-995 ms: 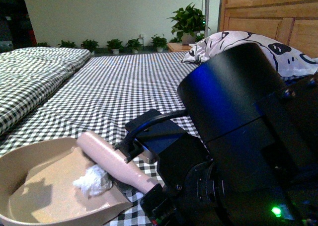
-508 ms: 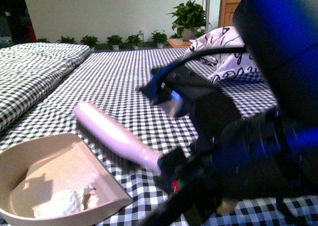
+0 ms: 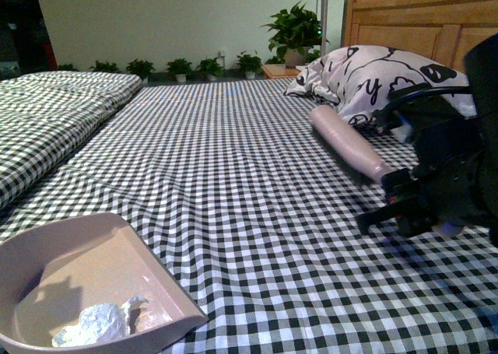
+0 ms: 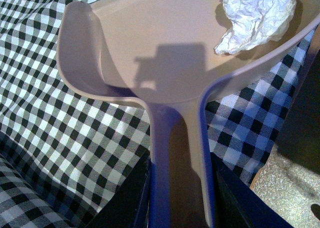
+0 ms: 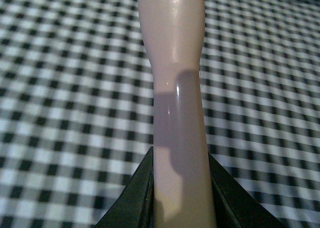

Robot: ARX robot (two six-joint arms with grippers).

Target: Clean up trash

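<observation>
A black-and-white checked bed cover (image 3: pixel 233 167) is spread over the whole surface, and a second stretch of the same check is seen at the far left. A wooden headboard (image 3: pixel 420 19) is seen at the far right, and a row of potted plants (image 3: pixel 194 64) is lined up along the pale wall behind. A white pillow (image 3: pixel 373 78) with black printing is propped at the head of the bed, near the headboard. At the near left corner a beige dustpan (image 3: pixel 93 253) is held just over the cover; its handle (image 4: pixel 177 158) is gripped between the two dark fingers of the left claw (image 4: pixel 179 198), which is clenched on it from both sides. The right arm is seen at the right edge of the front view as a dark bulk, and its right claw (image 5: pixel 180 193) is closed around the narrow end of a pale pink brush handle (image 3: pixel 346 144), which is pointed away from the arm toward the pillow and is raised at a slant over the cover. The handle's far tip is close to the pillow, though contact cannot be judged. The trash (image 3: pixel 97 324), a small crumpled white wad, is lying inside the dustpan on its floor near the open lip, well apart from the right claw and the brush handle.
</observation>
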